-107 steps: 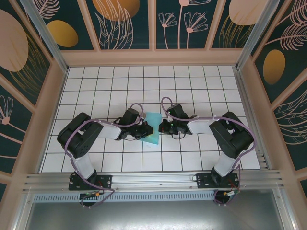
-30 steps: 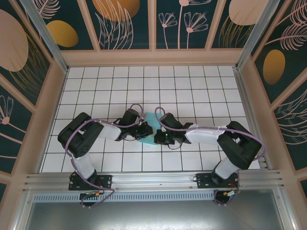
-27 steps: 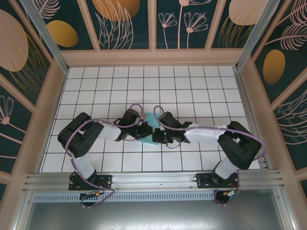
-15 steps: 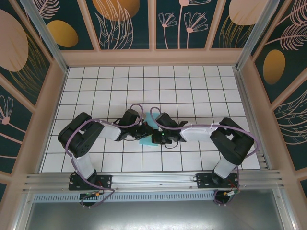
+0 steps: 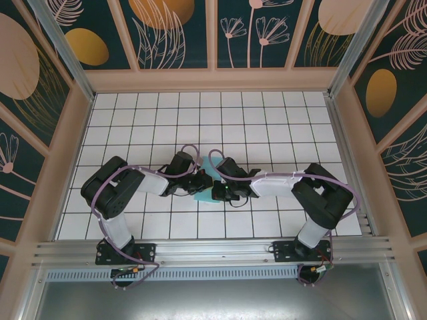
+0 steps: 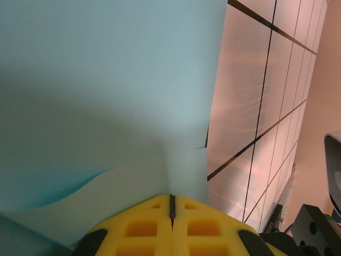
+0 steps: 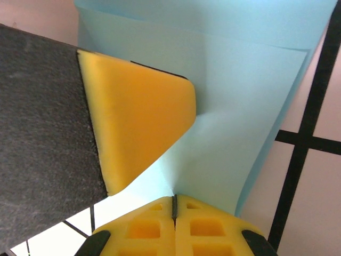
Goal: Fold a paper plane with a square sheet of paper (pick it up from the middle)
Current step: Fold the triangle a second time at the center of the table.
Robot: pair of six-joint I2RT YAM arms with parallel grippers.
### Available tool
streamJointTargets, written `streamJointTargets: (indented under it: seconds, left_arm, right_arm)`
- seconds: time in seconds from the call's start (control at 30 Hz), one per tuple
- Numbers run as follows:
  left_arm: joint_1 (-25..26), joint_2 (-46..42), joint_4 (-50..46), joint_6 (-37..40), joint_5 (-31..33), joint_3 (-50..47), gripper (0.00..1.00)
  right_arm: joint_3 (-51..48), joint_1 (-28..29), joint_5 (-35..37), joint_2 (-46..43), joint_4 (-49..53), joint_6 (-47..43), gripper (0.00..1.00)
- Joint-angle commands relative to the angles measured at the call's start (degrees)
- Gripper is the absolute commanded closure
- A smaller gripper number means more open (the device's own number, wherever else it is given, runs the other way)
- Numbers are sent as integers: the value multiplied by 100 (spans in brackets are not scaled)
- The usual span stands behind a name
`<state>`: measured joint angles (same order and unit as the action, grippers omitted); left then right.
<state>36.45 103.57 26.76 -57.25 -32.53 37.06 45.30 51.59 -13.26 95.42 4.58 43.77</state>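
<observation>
Left arm (image 5: 143, 181), right arm (image 5: 283, 183) over paper (image 5: 199, 199)

My left fingers (image 6: 144, 224) and right fingers (image 7: 208, 224), both closed tight, meet tip to tip over the paper (image 5: 202, 198) at the middle of the desk (image 5: 200, 113), leaving no gap to pass between them. My left arm (image 5: 143, 181) and right arm (image 5: 287, 183) bar the near rows. Beyond them the tiles lie open up to the walls (image 5: 213, 80) at back and sides.
</observation>
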Motion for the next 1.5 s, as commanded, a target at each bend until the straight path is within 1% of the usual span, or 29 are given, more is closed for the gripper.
streamJointTargets:
  seconds: [0.0, 0.37, 0.5, 0.7, 0.87, 1.1, 1.2, 1.33, 1.47]
  left_arm:
    - [34, 219, -292, 21, 226, -102, 96]
    - [34, 217, -290, 30, 255, -137, 96]
    - [30, 217, -298, 28, 297, -181, 97]
    - [32, 251, -290, 37, 343, -216, 98]
    - [30, 256, -275, 32, 327, -225, 98]
    - [31, 258, -264, 37, 310, -212, 97]
    - [37, 258, -268, 41, 307, -217, 97]
    - [27, 242, -264, 48, 300, -227, 97]
    - [33, 242, -259, 39, 290, -210, 97]
  right_arm:
    - [6, 44, 110, 58, 271, -71, 100]
    - [-264, 31, -163, 72, -72, 26, 100]
    - [-518, 1, -311, -195, -382, 44, 100]
    - [-793, -9, -447, -473, -546, 79, 100]
    - [-834, -8, -406, -561, -467, 104, 100]
    - [-970, -7, -327, -344, -477, 199, 100]
    - [-942, -18, -391, -338, -496, 194, 100]
    - [-726, -33, -386, -773, -555, 98, 100]
    - [-623, -183, -353, -887, -620, 51, 100]
